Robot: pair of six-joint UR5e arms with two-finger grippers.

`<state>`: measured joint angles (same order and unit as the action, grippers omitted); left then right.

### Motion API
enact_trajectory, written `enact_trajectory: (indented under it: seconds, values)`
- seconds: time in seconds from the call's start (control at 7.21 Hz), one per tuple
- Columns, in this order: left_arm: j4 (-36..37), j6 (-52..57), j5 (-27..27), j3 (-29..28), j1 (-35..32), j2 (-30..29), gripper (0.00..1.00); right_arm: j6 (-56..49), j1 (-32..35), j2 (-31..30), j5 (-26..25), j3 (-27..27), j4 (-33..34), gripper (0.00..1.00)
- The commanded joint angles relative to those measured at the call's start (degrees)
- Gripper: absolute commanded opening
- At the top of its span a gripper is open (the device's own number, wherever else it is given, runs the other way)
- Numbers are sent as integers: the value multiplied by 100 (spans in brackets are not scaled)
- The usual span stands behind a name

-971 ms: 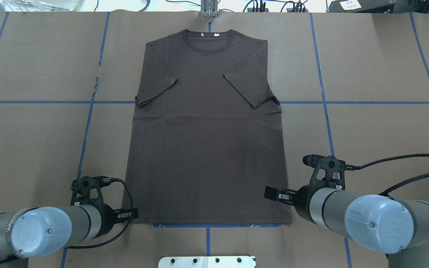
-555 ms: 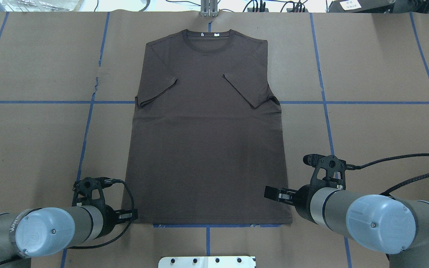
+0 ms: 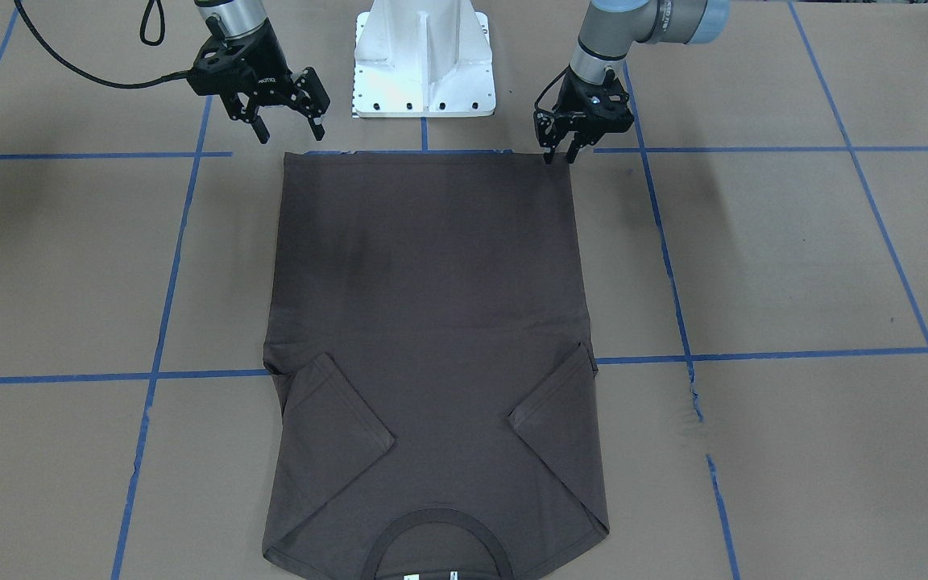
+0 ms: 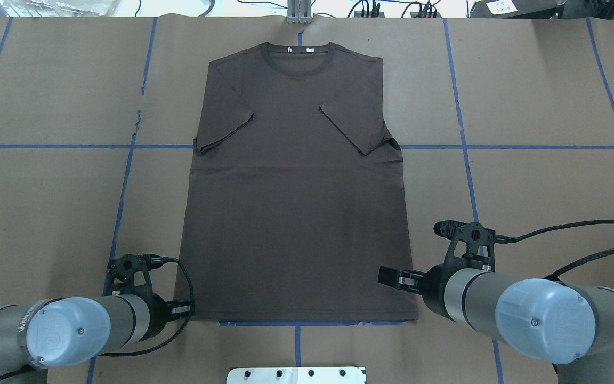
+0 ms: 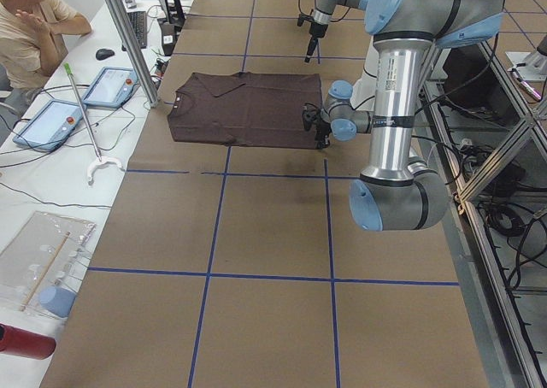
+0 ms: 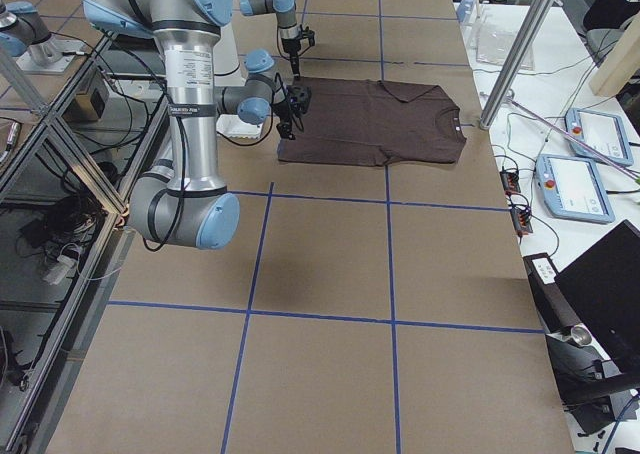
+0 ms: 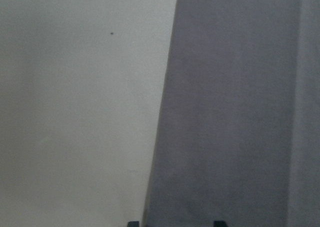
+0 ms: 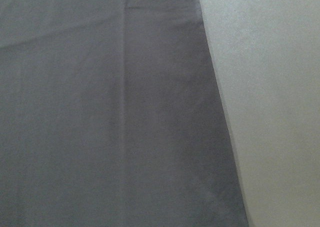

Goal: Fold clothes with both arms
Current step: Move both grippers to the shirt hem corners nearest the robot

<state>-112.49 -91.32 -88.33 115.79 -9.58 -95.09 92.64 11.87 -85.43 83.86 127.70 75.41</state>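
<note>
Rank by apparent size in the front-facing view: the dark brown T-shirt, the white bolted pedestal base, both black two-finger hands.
1. Dark brown T-shirt.
2. White bolted pedestal base.
3. Black right hand and left hand: alike; the right only looks wider, fingers spread.

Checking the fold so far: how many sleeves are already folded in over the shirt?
2. In the overhead view, one sleeve lies on the shirt's left side, the other sleeve on its right. Neither is hidden.
</note>
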Motion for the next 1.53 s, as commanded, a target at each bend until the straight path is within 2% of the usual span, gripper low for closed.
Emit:
enact_trajectory:
  seconds: [0.0,0.28,0.42,0.55,0.69,1.11,1.39]
  values:
    - [-1,0,0,-30,0,-18,48,0,0,0,7,0,0,99]
    - [-1,0,0,-57,0,-27,48,0,0,0,7,0,0,99]
    - [-1,0,0,-65,0,-27,38,0,0,0,7,0,0,99]
    - [-1,0,0,-66,0,-36,8,0,0,0,7,0,0,99]
    - [-1,0,8,-66,0,-36,0,0,0,0,7,9,0,99]
    - [8,0,8,-31,0,-141,0,9,-17,-18,-1,-8,17,96]
    - [-1,-9,8,5,-9,-299,0,499,-53,-167,-45,-87,44,75]
